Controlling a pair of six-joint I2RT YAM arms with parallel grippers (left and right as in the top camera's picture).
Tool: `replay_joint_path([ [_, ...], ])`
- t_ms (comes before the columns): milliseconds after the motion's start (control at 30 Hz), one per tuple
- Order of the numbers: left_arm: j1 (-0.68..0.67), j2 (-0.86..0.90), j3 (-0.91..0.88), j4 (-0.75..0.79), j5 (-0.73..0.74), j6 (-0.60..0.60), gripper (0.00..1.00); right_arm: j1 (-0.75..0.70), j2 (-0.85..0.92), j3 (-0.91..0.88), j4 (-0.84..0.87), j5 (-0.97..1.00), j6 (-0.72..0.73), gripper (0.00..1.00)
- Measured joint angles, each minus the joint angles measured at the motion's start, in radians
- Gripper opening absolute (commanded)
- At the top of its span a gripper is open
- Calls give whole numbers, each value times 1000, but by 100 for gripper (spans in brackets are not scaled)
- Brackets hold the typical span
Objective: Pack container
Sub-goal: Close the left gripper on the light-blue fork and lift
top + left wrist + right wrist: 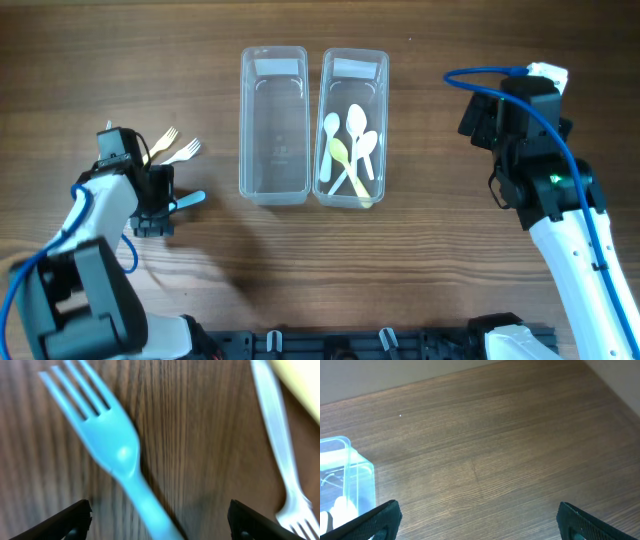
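Wood-grain table (420, 270): dark brown, fills the whole overhead shot.
Overhead, containers: two clear rectangular plastic tubs side by side, long axes running top to bottom. Left tub (273, 125) has nothing in it; right tub (354, 127) holds a handful of white plastic spoons (357, 138) plus one pale yellow-green spoon (341, 160), bowls mostly toward the top.
Overhead, left side: left gripper (150, 200) sits low over the table, well apart from the tubs. A light blue plastic fork (188, 201) pokes out to its right, lying roughly left-right. Two cream/white forks (175, 146) just above it, tines toward upper right.
Overhead, right side: right gripper (500, 120) is well to the right of the tubs, nothing under it that I can see.
Left wrist view: blurry, but the blue fork (117, 452) lies diagonal on the wood, tines upper left, handle running down between the spread fingertips (70, 520). Fingers look parted, not touching it. White fork (285, 467) on the right, tines down.
Right wrist view: fingers (375, 522) wide apart, holding nothing, bare wood below, corner of the tub (345, 480) at left.
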Motion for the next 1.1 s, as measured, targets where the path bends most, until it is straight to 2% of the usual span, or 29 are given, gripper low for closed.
replay_joint_path([
  [100, 0, 35, 13, 13, -2, -7, 71, 0, 0, 0, 0, 0, 0, 100],
  [200, 0, 45, 19, 6, -10, -12, 50, 0, 0, 0, 0, 0, 0, 100],
  [267, 0, 51, 22, 4, -18, -13, 46, 0, 0, 0, 0, 0, 0, 100],
  [367, 0, 53, 22, -2, -20, -14, 32, 0, 0, 0, -1, 0, 0, 100],
  [500, 0, 57, 23, -16, -21, -11, 20, 0, 0, 0, 0, 0, 0, 100],
  [533, 0, 58, 23, -20, -22, -12, 9, 0, 0, 0, 0, 0, 0, 100],
  [567, 0, 58, 23, -23, -24, -14, 4, 0, 0, 0, 0, 0, 0, 100],
  [933, 13, 51, 27, -38, -16, -10, 4, 0, 0, 0, 0, 0, 0, 100],
  [1100, 68, -56, 35, -177, -13, 90, 4, 0, 0, 0, 0, 0, 0, 100],
])
